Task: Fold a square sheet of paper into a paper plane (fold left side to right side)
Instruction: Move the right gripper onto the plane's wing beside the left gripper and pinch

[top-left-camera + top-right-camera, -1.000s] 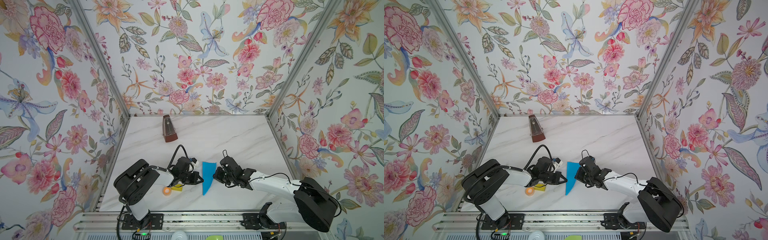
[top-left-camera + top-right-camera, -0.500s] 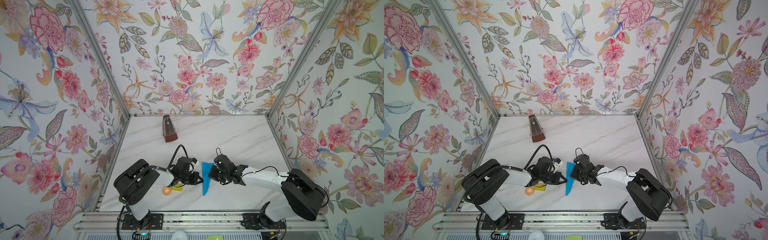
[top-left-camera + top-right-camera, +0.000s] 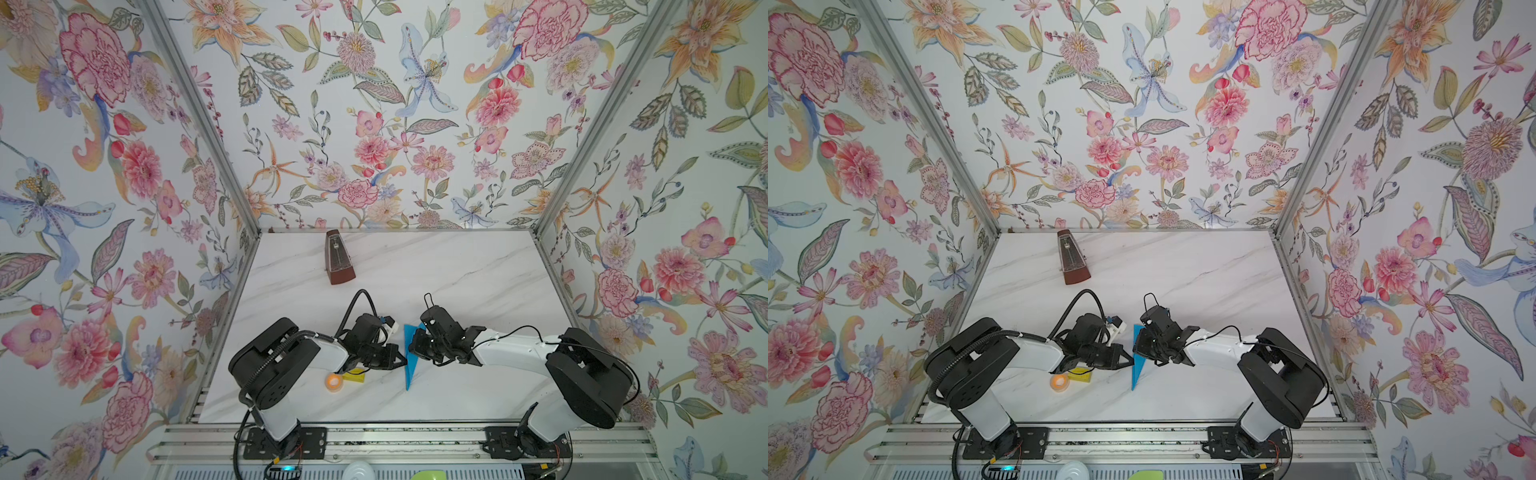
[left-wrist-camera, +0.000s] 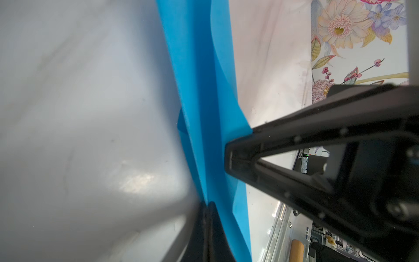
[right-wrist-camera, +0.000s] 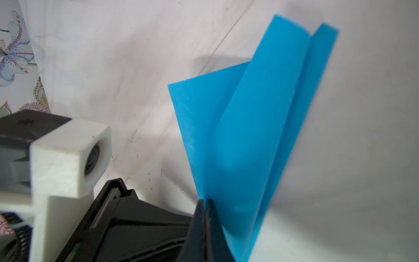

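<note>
The square sheet of paper is folded into a narrow bright blue paper plane (image 3: pixel 409 374) (image 3: pixel 1135 374), lying near the front with its point toward the front edge. My left gripper (image 3: pixel 402 360) (image 3: pixel 1130 360) touches its left edge. In the left wrist view this gripper (image 4: pixel 206 204) is shut, tips on a crease of the paper plane (image 4: pixel 199 90). My right gripper (image 3: pixel 412 348) (image 3: pixel 1136 347) reaches in from the right, shut. In the right wrist view its closed tips (image 5: pixel 205 200) push against the paper plane (image 5: pixel 260 124), where one flap stands up, curled. Neither view shows paper clearly pinched.
A brown metronome (image 3: pixel 338 262) stands at the back left of the marble table (image 3: pixel 478 282). An orange tape roll (image 3: pixel 333 381) and a small yellow block (image 3: pixel 354 377) lie under the left arm near the front. Flowered walls close in three sides.
My right gripper has moved left, from beside the paper plane to over its right side, staying shut. The left gripper has not moved.
</note>
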